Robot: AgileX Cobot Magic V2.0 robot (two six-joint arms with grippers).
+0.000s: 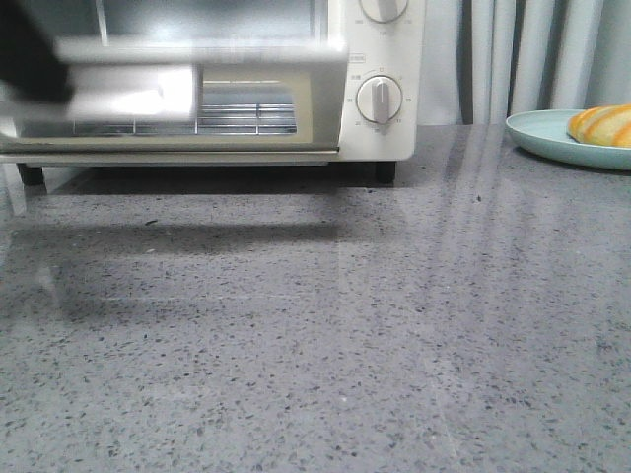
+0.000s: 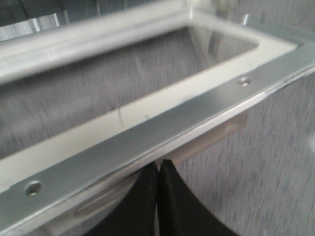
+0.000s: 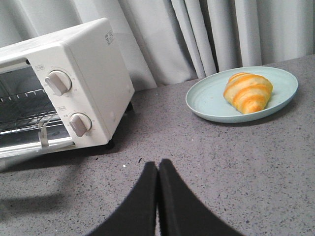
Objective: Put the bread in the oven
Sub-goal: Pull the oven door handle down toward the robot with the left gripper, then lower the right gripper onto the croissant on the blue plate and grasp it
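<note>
Grey speckled stone table, bare across the whole near span in the front view; wide free room between oven and plate.

White oven at 11 o'clock in the front view, rear of table, on black feet. Door swung partway down, blurred, its lower edge hanging above the table and casting a shadow band below. Wire rack visible through the gap. Two round knobs stacked on the right panel, lower knob near the door's right edge.

Pale blue plate at 2 o'clock, well apart from the oven, cut by the right frame edge. Bread lying on the plate, only partly in frame here.

Right wrist view: whole bread shown, orange with cream stripes, seated toward the plate's far side; plate rim fully clear of the oven. Right claw with fingers pressed together, holding nothing, above bare table.

Left wrist view: metal door frame with two screws, close up, motion-blurred. Left claw with fingers together just beneath the door's front edge; grip on the handle: cannot tell.
</note>
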